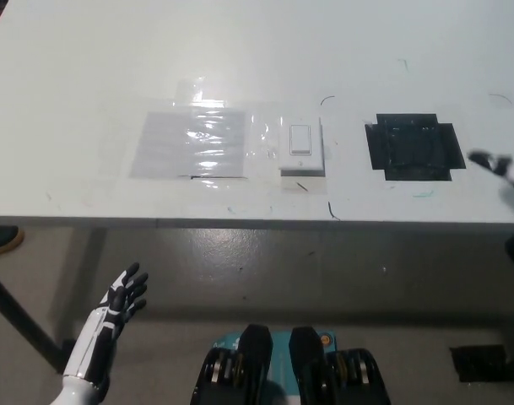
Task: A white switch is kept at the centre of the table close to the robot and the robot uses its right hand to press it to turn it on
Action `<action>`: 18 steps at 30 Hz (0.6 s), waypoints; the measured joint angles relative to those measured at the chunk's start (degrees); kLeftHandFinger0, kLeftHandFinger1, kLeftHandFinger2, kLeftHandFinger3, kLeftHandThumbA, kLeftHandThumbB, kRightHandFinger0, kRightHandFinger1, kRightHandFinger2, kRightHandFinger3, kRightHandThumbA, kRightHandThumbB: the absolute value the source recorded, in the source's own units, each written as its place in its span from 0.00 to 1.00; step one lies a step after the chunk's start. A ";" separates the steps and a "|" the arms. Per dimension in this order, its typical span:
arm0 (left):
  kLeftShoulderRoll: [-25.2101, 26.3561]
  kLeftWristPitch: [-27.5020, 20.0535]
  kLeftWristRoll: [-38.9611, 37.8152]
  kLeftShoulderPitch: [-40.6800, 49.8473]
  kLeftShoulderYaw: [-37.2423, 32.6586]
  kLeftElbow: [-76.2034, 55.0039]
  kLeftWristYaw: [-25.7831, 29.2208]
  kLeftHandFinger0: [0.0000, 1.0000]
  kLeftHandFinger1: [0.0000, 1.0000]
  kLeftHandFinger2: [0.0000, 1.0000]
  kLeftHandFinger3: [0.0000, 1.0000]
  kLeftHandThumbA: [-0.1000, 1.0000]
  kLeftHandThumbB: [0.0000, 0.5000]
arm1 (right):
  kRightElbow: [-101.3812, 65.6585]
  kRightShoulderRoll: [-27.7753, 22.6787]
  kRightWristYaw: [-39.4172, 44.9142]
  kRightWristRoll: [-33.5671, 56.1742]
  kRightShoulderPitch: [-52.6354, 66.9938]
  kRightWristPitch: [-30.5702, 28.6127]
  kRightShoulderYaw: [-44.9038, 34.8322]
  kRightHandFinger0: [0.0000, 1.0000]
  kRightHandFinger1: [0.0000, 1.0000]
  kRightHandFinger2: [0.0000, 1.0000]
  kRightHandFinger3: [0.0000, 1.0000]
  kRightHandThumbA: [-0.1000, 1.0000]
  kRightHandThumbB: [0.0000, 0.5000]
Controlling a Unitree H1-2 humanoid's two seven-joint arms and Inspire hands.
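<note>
1. Nearest, below the table edge at lower left: white left hand [121,295], resting, fingers spread apart, holding nothing, well clear of the work.

2. At the far right edge, over the near part of the table [71,76]: right hand [500,164], only a blurred dark tip with a pale patch showing. Cannot tell whether fingers are apart or together. Well apart from the white switch [300,149], with the black tape square [413,147] lying between.

3. On the table, close to the near edge and roughly central: white switch, flat and square, rocker in the middle, touched by nothing. Cannot read from this angle whether set on or off.

4. Just left of the switch: clear plastic sheet [189,143], taped flat and glinting; no part in the task. A few faint pen marks around the switch; otherwise bare white surface further back.

5. Progress, as a judgement: early approach only. Press not yet made, no contact with the switch.

6. Left to do: bring the right hand across the black tape square toward the centre, set a fingertip above the rocker, push down, lift clear.

7. Likely snag: small, low target, so easy to land on the plate's frame rather than the rocker.
</note>
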 measured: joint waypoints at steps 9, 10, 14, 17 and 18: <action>-0.05 0.43 0.74 -0.29 -0.26 0.22 -0.01 1.00 1.00 1.00 1.00 1.00 0.00 | 13.53 -1.25 9.15 0.10 -19.57 7.35 11.15 1.00 1.00 1.00 1.00 1.00 0.50; -0.05 0.44 0.81 -0.30 -0.35 0.24 -0.03 1.00 1.00 1.00 1.00 1.00 0.00 | 15.65 -1.23 10.23 0.04 -21.33 8.02 12.80 1.00 1.00 1.00 1.00 1.00 0.49; -0.02 0.46 1.11 -0.56 -0.53 0.29 -0.03 1.00 1.00 1.00 1.00 1.00 0.00 | 23.13 -0.69 14.80 -0.69 -28.63 10.59 19.73 1.00 1.00 1.00 1.00 1.00 0.47; -0.03 0.46 1.26 -0.93 -0.55 0.41 -0.03 1.00 1.00 1.00 1.00 1.00 0.02 | 28.44 0.25 17.77 -1.61 -33.27 11.53 24.38 1.00 1.00 1.00 1.00 1.00 0.46; -0.06 0.46 1.31 -1.12 -0.60 0.45 -0.04 1.00 1.00 1.00 1.00 1.00 0.02 | 30.82 0.74 19.16 -2.00 -35.36 11.74 26.47 1.00 1.00 1.00 1.00 1.00 0.47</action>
